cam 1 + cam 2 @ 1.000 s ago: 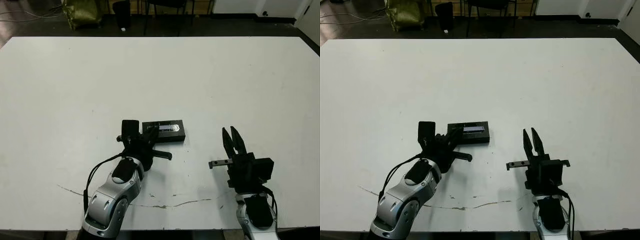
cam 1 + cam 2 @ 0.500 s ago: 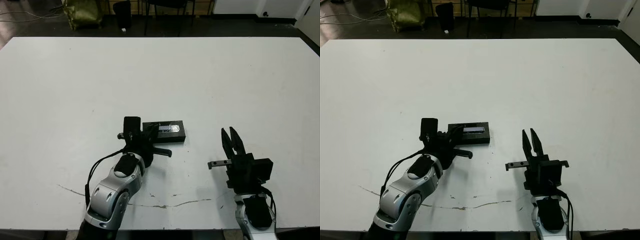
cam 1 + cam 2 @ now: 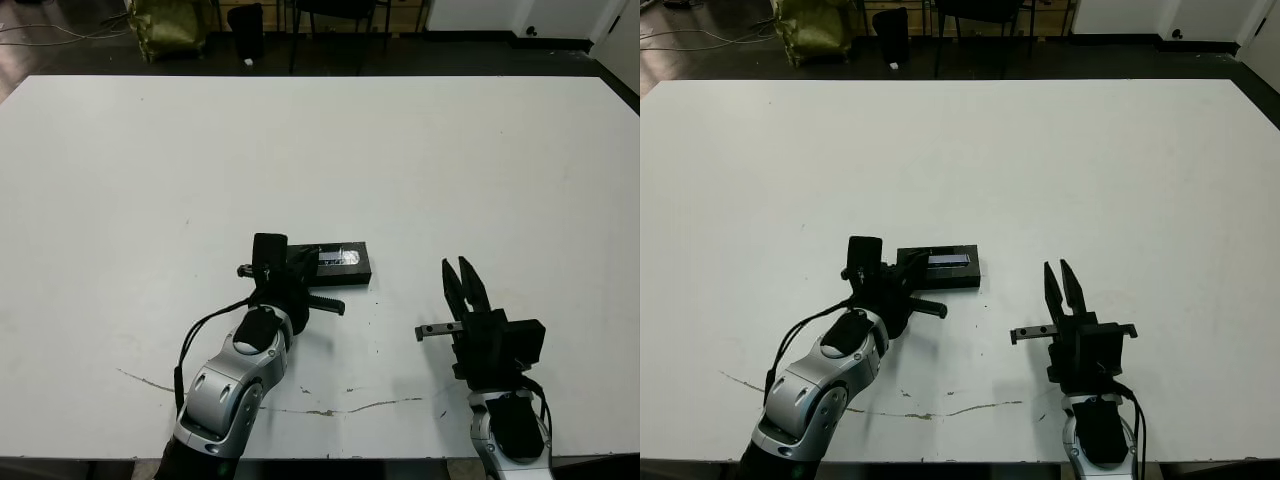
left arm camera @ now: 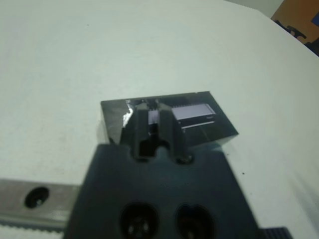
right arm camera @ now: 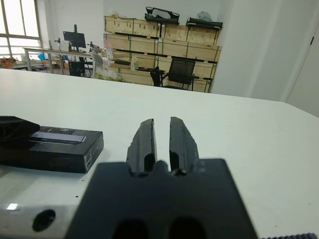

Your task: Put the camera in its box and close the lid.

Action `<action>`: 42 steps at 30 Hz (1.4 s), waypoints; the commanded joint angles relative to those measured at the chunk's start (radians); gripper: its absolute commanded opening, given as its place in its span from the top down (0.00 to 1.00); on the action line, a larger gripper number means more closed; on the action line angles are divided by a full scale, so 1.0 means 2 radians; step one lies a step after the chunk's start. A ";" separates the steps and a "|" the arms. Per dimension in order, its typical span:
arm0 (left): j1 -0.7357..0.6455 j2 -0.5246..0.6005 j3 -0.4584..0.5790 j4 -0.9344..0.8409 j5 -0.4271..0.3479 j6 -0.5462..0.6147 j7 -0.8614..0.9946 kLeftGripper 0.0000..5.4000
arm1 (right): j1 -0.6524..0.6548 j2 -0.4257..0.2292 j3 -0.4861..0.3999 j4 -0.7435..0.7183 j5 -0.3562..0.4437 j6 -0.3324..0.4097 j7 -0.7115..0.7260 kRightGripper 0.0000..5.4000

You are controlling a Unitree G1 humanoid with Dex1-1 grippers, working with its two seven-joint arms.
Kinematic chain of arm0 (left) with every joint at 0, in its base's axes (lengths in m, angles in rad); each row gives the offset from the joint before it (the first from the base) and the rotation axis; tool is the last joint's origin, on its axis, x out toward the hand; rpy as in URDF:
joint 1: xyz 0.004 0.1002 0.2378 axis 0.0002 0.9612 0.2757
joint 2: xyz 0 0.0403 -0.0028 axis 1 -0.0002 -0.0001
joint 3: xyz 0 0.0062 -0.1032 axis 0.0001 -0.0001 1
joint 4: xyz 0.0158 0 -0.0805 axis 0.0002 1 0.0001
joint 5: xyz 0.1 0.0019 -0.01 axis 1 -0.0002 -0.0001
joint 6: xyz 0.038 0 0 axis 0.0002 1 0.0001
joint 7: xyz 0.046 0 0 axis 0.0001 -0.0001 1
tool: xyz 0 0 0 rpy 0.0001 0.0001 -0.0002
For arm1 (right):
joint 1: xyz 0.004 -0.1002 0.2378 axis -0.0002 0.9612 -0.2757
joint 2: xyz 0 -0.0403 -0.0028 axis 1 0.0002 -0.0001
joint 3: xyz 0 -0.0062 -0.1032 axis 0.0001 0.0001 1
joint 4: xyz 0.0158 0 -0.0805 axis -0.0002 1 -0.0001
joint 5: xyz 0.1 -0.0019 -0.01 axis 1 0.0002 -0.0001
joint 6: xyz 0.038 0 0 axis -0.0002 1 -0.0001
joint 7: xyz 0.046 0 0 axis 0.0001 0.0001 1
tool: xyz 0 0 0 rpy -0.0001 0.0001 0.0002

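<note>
The box (image 3: 352, 276) lies at mid-table with the lid (image 3: 342, 258) flat on top of it, silvery stripe up. The camera is hidden. My left gripper (image 3: 304, 263) reaches in from the box's left end. Its fingers are together, with the tips resting on the lid (image 4: 199, 112) at the stripe's left end, and it holds nothing. My right gripper (image 3: 461, 268) stands well to the right of the box, points away from me, and has only a thin slit between its fingers. In the right wrist view, that gripper (image 5: 160, 124) has the box (image 5: 60, 152) off to one side.
A thin dark crack line (image 3: 340, 409) runs across the white table (image 3: 400, 160) near its front edge, between the two arms. Chairs and a green bag (image 3: 165, 25) stand on the floor beyond the far edge.
My left gripper has crept a little further over the lid's left end. The box and the right gripper have stayed put; the view itself has shifted slightly.
</note>
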State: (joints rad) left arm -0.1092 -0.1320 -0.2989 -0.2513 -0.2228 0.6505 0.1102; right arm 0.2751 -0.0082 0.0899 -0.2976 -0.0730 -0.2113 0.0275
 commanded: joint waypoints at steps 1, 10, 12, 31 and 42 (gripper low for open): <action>0.043 0.001 -0.006 0.000 -0.002 0.021 -0.010 1.00 | 0.003 -0.001 -0.002 0.005 -0.001 0.007 -0.003 1.00; 0.114 0.067 0.016 -0.085 0.016 -0.202 -0.118 1.00 | -0.002 -0.001 -0.008 0.004 0.004 0.004 -0.001 1.00; 0.124 0.080 0.031 -0.115 0.018 -0.214 -0.122 1.00 | -0.007 -0.002 -0.011 0.003 0.006 0.004 0.000 1.00; 0.076 0.105 0.260 0.016 -0.026 -0.380 -0.125 1.00 | -0.103 -0.011 -0.055 0.003 0.002 0.045 -0.018 1.00; 0.068 0.089 0.253 0.039 0.007 -0.379 -0.077 1.00 | -0.129 0.004 -0.036 0.023 -0.018 0.067 -0.033 1.00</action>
State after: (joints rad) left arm 0.0259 0.0470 0.2107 -0.1799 -0.2182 -0.1295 -0.0555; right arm 0.0134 -0.0002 0.0148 -0.2721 -0.1080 -0.0874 -0.0291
